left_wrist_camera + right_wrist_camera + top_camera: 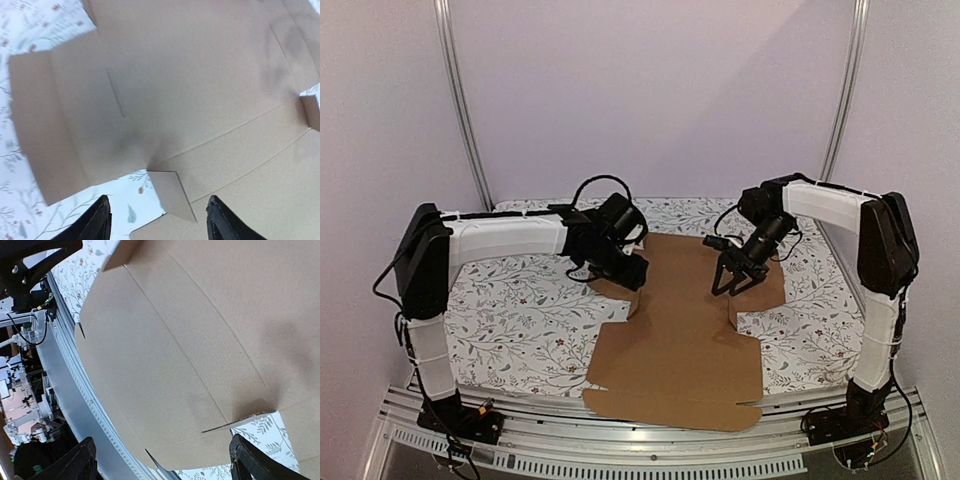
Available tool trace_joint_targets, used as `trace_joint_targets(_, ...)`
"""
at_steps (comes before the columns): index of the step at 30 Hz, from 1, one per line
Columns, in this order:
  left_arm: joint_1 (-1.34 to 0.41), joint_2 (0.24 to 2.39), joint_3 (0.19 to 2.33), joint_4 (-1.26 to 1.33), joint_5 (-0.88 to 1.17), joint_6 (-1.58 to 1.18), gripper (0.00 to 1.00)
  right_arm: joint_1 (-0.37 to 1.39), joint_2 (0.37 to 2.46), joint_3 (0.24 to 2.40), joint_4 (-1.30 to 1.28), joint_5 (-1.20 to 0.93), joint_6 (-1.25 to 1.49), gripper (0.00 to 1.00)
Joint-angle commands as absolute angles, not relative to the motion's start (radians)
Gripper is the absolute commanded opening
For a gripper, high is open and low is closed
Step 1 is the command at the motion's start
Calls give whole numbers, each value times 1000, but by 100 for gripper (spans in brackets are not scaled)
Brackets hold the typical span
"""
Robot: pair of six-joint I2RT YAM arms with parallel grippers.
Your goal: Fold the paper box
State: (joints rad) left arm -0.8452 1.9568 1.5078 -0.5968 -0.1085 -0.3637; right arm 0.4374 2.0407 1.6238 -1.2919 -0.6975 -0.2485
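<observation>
The paper box (678, 330) is a flat brown die-cut cardboard sheet lying unfolded on the table, its front edge reaching the metal rail. My left gripper (628, 278) hovers over its left side flap, open and empty; the left wrist view shows the sheet (190, 85) and a small tab (170, 192) standing up between my fingers (97, 220). My right gripper (735, 283) hovers over the right side flap, open and empty; the right wrist view shows the sheet's panels (185, 340) with crease lines and a raised flap edge (240, 421).
The table wears a white floral cloth (510, 310). A ribbed metal rail (650, 440) runs along the near edge, under the sheet's front. White enclosure walls and two upright metal posts (460, 100) stand behind. Clutter and cables show past the rail in the right wrist view (25, 405).
</observation>
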Motion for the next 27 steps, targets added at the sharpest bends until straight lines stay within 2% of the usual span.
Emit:
trace_joint_targets(1, -762, 1813, 1513, -637, -249, -323, 71, 423, 1847, 1708, -1335, -616, -313, 91)
trace_joint_targets(5, -628, 1819, 1467, -609, -164, -376, 74, 422, 1705, 1663, -1136, -400, -322, 99)
trace_joint_targets(8, -544, 1872, 1465, -580, -36, -414, 74, 412, 1550, 1523, -841, -244, -319, 99)
trace_joint_targets(11, -532, 1947, 1502, -577, -8, -393, 74, 374, 1456, 1404, -625, -190, -263, 99)
trace_joint_targets(19, -527, 2081, 1552, -570, 106, -394, 71, 357, 1525, 1426, -678, -363, -265, 98)
trace_joint_targets(21, -520, 2108, 1559, -564, 137, -403, 66, 356, 1529, 1416, -677, -380, -268, 97)
trace_joint_targets(23, -512, 2126, 1562, -554, 174, -411, 52, 356, 1535, 1413, -686, -398, -276, 95)
trace_joint_targets(27, -508, 2103, 1528, -469, 226, -414, 30, 356, 1558, 1428, -740, -459, -359, 83)
